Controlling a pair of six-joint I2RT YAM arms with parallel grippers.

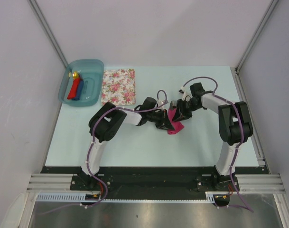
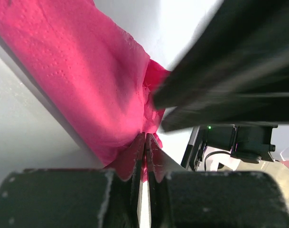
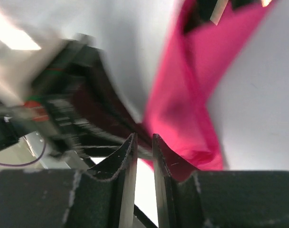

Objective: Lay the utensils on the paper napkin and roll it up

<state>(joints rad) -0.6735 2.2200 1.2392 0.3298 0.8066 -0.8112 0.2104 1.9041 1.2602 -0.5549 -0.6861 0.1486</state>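
From above I count two arms, one paper napkin [image 1: 177,127], one floral cloth [image 1: 118,86] and one teal bin [image 1: 68,93]. The bin holds one red roll [image 1: 74,89], one blue roll [image 1: 80,89] and one small yellow thing [image 1: 74,74]. The napkin lies bunched in the middle of the table [image 1: 135,142], and both my grippers meet at it. My left gripper [image 1: 168,123] comes in from the left, and my right gripper [image 1: 179,114] comes in from behind it on the right. The cloth and the bin sit side by side, at the far left. I can make out the tines of the fork from above, between my grippers at the top edge of the napkin, but my own arms and the crumpled paper cover the rest of it.

Only my left wrist camera shows the grip. My two fingers there are pressed almost together, with a fold of the pink paper pinched between them. The rest of the sheet rises away to the upper left. A dark blurred bar crosses the upper right of that view, and I cannot say for sure what it is.

My right wrist camera shows its two fingers [image 3: 159,156] close together with a slim bright gap between them. The napkin runs up just beside and behind the right-hand one. I cannot tell whether that pair has caught anything. The overhead view hides both sets of fingertips.
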